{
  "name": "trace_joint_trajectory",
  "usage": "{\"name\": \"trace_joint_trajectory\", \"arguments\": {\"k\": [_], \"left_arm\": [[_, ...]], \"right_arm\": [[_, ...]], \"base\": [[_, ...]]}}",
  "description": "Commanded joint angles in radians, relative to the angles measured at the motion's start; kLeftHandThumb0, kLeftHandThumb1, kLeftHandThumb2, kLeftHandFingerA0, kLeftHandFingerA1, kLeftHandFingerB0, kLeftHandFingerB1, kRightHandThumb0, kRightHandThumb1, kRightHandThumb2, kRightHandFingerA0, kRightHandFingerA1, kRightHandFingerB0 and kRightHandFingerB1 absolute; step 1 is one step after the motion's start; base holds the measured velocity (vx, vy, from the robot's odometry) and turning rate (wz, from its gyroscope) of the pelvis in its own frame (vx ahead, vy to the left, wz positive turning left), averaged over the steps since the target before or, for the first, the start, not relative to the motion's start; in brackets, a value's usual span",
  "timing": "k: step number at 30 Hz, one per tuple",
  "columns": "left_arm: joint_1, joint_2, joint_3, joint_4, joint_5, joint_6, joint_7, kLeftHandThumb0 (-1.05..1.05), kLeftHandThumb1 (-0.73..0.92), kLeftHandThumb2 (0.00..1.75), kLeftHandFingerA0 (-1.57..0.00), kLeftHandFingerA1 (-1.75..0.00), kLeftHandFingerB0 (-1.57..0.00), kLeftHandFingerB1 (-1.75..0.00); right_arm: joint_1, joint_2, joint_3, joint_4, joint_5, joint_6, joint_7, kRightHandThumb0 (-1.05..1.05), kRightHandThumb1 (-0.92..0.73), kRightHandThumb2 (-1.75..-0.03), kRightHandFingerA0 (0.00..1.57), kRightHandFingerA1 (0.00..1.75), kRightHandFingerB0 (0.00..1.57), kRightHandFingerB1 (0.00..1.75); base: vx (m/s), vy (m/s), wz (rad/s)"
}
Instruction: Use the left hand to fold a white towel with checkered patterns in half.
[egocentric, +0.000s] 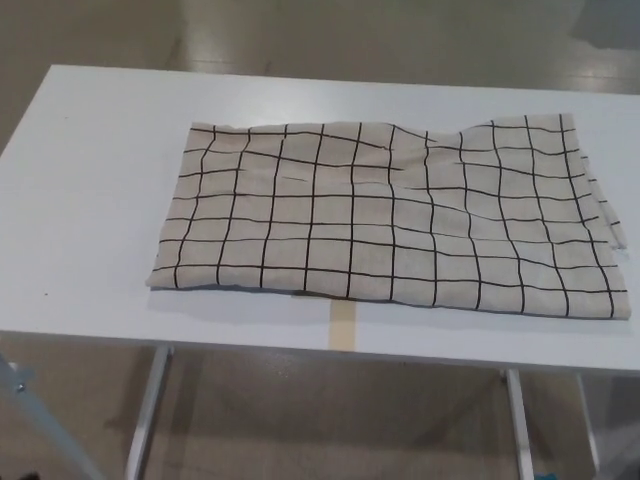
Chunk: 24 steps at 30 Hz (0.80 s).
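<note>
The checkered towel (395, 215) is lying spread out on the white table (90, 200), partly covering a strip of tape (342, 322); neither robot hand is showing, so their state can't be told

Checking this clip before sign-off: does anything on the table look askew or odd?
Mostly tidy. The towel lies slightly skewed on the table, rumpled toward its right side, its right edge near the picture's edge. A strip of tape shows beneath its near edge. No hands in view.
</note>
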Motion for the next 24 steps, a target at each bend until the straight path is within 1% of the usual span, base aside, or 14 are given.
{"name": "trace_joint_trajectory", "arguments": {"k": [1,5,6,7,8,10,11,14,15,16,19,20,21,24], "left_arm": [[0.026,-0.007,0.019,-0.057,-0.042,-0.009,-0.001,-0.03,0.63,0.57,-0.14,-0.3,-0.13,-0.27],[0.044,-0.01,0.01,-0.113,-0.039,-0.011,-0.01,-0.08,0.63,0.58,-0.11,-0.3,-0.09,-0.27],[0.067,-0.013,0.004,-0.17,-0.033,-0.066,-0.026,-0.09,0.66,1.03,-0.02,-0.48,0.0,-0.46],[0.087,-0.019,-0.004,-0.217,-0.024,-0.115,-0.033,-0.1,0.64,1.02,-0.03,-0.49,0.0,-0.47],[0.114,-0.029,-0.023,-0.304,-0.004,-0.194,-0.038,-0.19,0.51,0.62,-0.06,-0.25,-0.06,-0.22],[0.129,-0.035,-0.035,-0.356,0.009,-0.241,-0.037,-0.2,0.48,0.63,-0.04,-0.25,-0.05,-0.22],[0.14,-0.036,-0.041,-0.401,0.02,-0.286,-0.036,-0.23,0.44,0.67,0.0,-0.25,-0.02,-0.21],[0.167,-0.039,-0.05,-0.512,0.054,-0.36,-0.016,-0.34,0.4,0.66,0.0,-0.2,0.0,-0.16],[0.178,-0.04,-0.053,-0.554,0.068,-0.385,-0.008,-0.34,0.4,0.66,0.0,-0.2,0.0,-0.16],[0.197,-0.044,-0.061,-0.633,0.098,-0.425,0.002,-0.4,0.29,0.66,0.0,-0.24,0.0,-0.17],[0.229,-0.055,-0.075,-0.754,0.144,-0.474,0.015,-0.43,0.3,0.66,0.0,-0.22,0.0,-0.15],[0.269,-0.08,-0.097,-0.919,0.208,-0.535,0.023,-0.48,0.32,0.68,0.0,-0.19,0.0,-0.12],[0.284,-0.088,-0.107,-0.993,0.235,-0.56,0.023,-0.49,0.33,0.68,0.0,-0.18,0.0,-0.11],[0.278,-0.075,-0.133,-1.1,0.29,-0.589,0.006,-0.53,0.35,0.7,0.0,-0.15,0.0,-0.11]], "right_arm": [[0.022,0.027,-0.033,-0.048,0.063,-0.047,0.0,-0.27,-0.64,-0.59,0.38,0.72,0.42,0.6],[0.027,0.034,-0.032,-0.063,0.057,-0.049,-0.003,-0.27,-0.64,-0.59,0.38,0.72,0.42,0.59],[0.04,0.048,-0.022,-0.099,0.052,-0.04,-0.008,-0.27,-0.64,-0.59,0.38,0.72,0.42,0.59],[0.055,0.061,-0.012,-0.135,0.049,-0.03,-0.012,-0.27,-0.64,-0.59,0.38,0.71,0.42,0.59],[0.089,0.086,0.016,-0.212,0.038,-0.012,-0.012,-0.27,-0.64,-0.59,0.39,0.71,0.43,0.58],[0.112,0.101,0.035,-0.259,0.03,-0.004,-0.01,-0.27,-0.64,-0.59,0.4,0.7,0.44,0.58],[0.131,0.111,0.052,-0.278,0.02,-0.017,-0.005,-0.27,-0.65,-0.59,0.4,0.7,0.44,0.57],[0.159,0.118,0.081,-0.286,0.01,-0.043,0.012,-0.27,-0.66,-0.59,0.42,0.69,0.45,0.56],[0.169,0.119,0.09,-0.287,0.009,-0.05,0.021,-0.27,-0.66,-0.59,0.42,0.69,0.45,0.56],[0.183,0.12,0.105,-0.281,0.01,-0.065,0.037,-0.27,-0.66,-0.59,0.43,0.66,0.47,0.55],[0.198,0.12,0.126,-0.266,0.011,-0.083,0.058,-0.27,-0.66,-0.59,0.43,0.66,0.47,0.55],[0.192,0.115,0.144,-0.235,0.006,-0.082,0.07,-0.26,-0.67,-0.6,0.44,0.66,0.47,0.55],[0.186,0.11,0.151,-0.222,-0.001,-0.081,0.069,-0.25,-0.67,-0.6,0.44,0.66,0.47,0.55],[0.18,0.101,0.154,-0.207,-0.024,-0.093,0.048,-0.24,-0.67,-0.6,0.43,0.67,0.45,0.57]], "base": [[0.0,0.0,0.0],[0.0,0.0,0.0],[0.0,0.0,0.0],[0.0,0.0,0.0],[0.0,0.0,0.0],[0.0,0.0,0.0],[0.0,0.0,0.0],[0.0,0.0,0.0],[0.0,0.0,0.0],[0.0,0.0,0.0],[0.0,0.0,0.0],[0.0,0.0,0.0],[0.0,0.0,0.0],[0.0,0.0,0.0]]}}
